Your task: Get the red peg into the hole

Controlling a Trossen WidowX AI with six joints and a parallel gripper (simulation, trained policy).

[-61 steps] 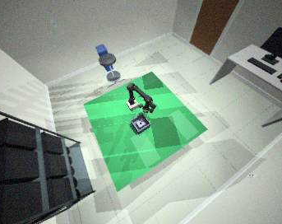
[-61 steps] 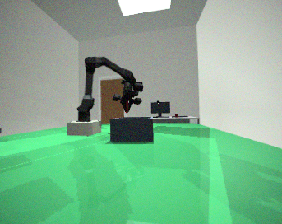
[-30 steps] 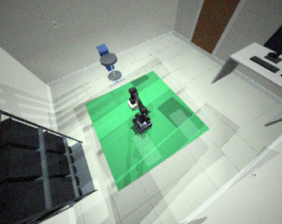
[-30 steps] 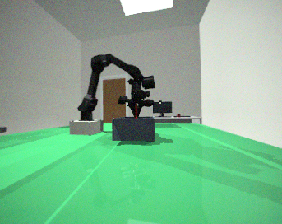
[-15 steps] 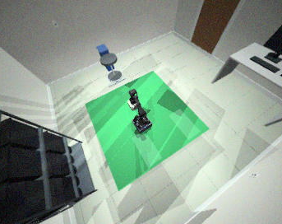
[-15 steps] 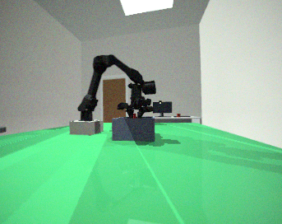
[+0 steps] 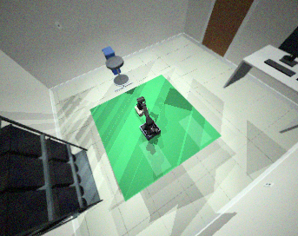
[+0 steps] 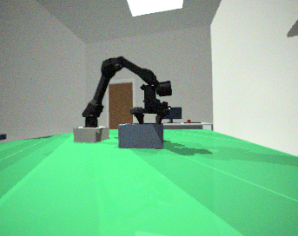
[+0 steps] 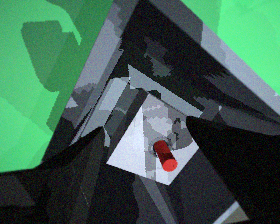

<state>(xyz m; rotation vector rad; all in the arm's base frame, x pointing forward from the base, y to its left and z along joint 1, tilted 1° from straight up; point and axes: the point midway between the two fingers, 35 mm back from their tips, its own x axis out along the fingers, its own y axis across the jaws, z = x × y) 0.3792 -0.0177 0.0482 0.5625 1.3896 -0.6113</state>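
The red peg (image 9: pixel 165 156) stands in the hole of the pale plate (image 9: pixel 126 152) at the bottom of the open box (image 7: pixel 150 137) (image 8: pixel 139 137) (image 9: pixel 225 56). Its upper part sticks up out of the hole; how deep it sits is hard to tell. My gripper (image 8: pixel 149 122) (image 9: pixel 146 125) is open, with its fingers wide apart on either side above the peg and not touching it. In the exterior view the fingertips are at the height of the box's rim. The peg is hidden there by the box wall.
The box walls stand close around the fingers. The arm's pale base block (image 8: pixel 88 134) stands beside the box on the green mat (image 7: pixel 117 160) (image 8: pixel 122 195). A chair (image 7: pixel 115 62), a shelf unit and a desk stand farther off.
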